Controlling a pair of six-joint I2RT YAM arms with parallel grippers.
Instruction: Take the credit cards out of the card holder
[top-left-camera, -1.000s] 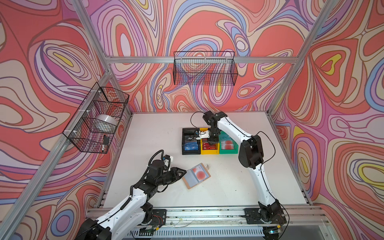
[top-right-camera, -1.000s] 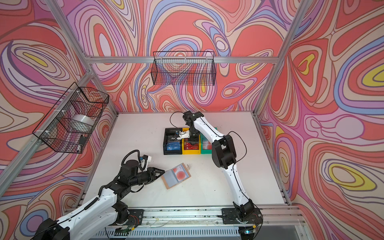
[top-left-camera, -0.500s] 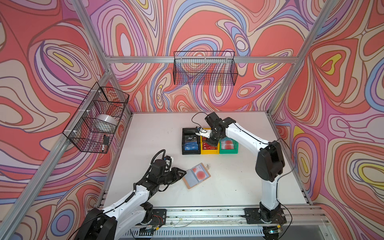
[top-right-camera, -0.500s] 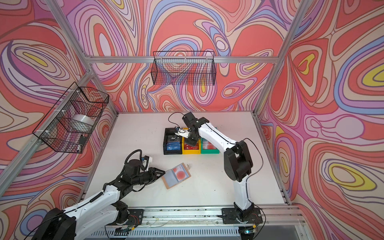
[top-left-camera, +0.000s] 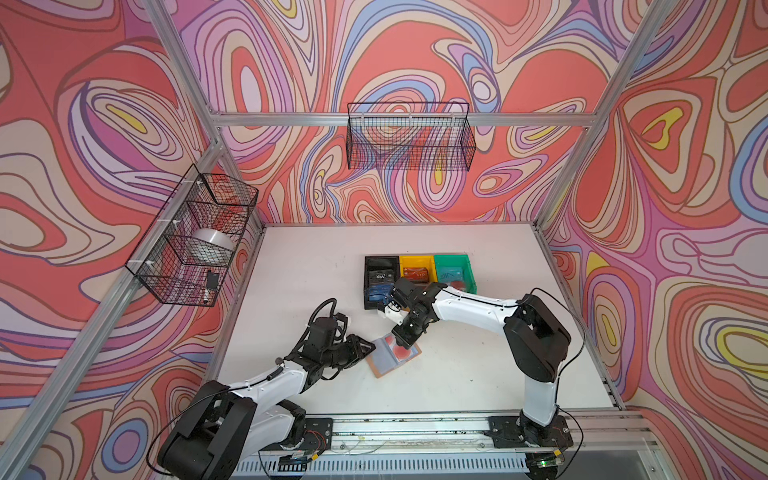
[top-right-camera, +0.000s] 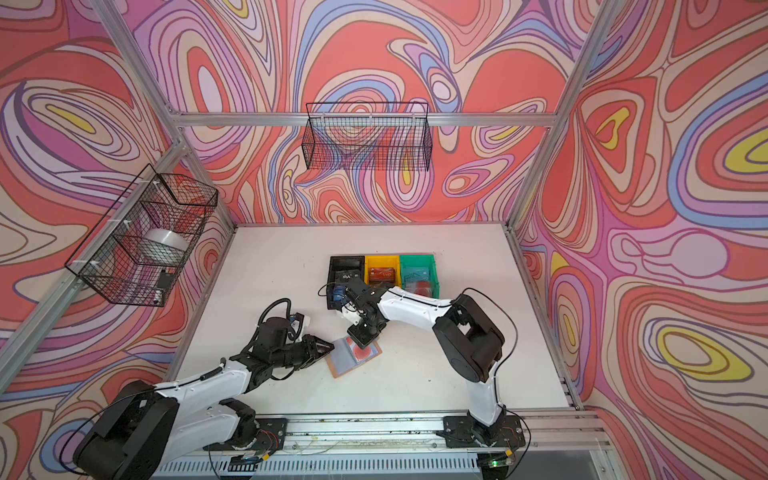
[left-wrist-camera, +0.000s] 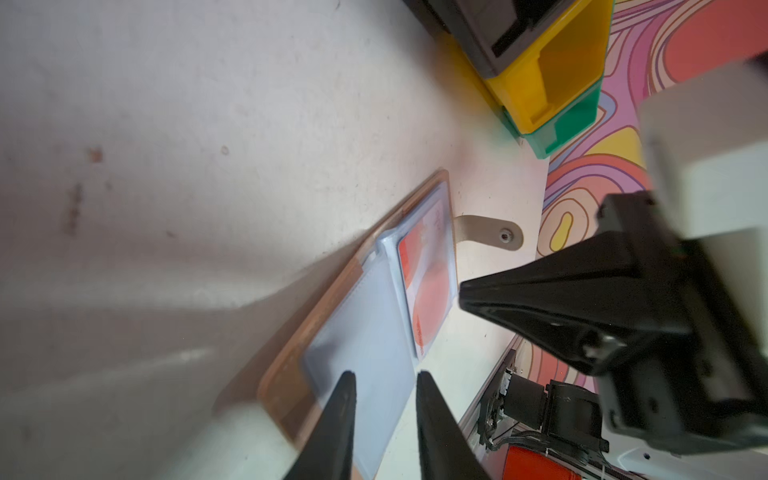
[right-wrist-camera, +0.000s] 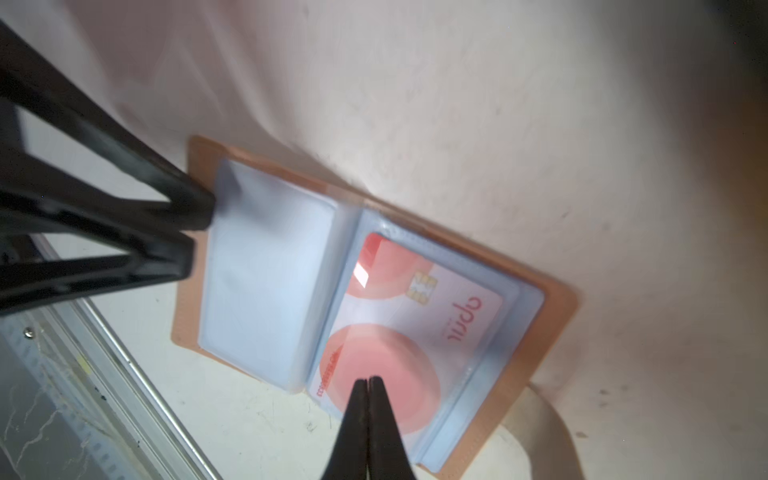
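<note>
The tan card holder (top-left-camera: 379, 370) (top-right-camera: 337, 370) lies open on the table, clear sleeves up. One pale credit card with red circles (right-wrist-camera: 415, 324) (left-wrist-camera: 424, 282) sits in the sleeve on the clasp-tab side. The other sleeve (right-wrist-camera: 266, 282) looks empty. My left gripper (left-wrist-camera: 385, 376) (top-left-camera: 368, 343) is open, with its fingertips (right-wrist-camera: 199, 212) resting on the holder's edge at the empty sleeve. My right gripper (right-wrist-camera: 368, 380) (top-right-camera: 361, 340) is shut with nothing in it. Its tips hang just over the card's red circle; I cannot tell whether they touch it.
A black bin (top-left-camera: 380, 259), a yellow bin (top-left-camera: 415, 258) and a green bin (top-left-camera: 452, 257) stand in a row behind the holder, with cards lying in them. Wire baskets hang on the back wall (top-left-camera: 409, 137) and the left wall (top-left-camera: 191, 237). A metal rail (top-left-camera: 415, 428) runs along the table's front.
My right arm has swung from the bins toward the front, down to the open holder, and its jaws have closed. The left gripper has come down at the holder's edge.
</note>
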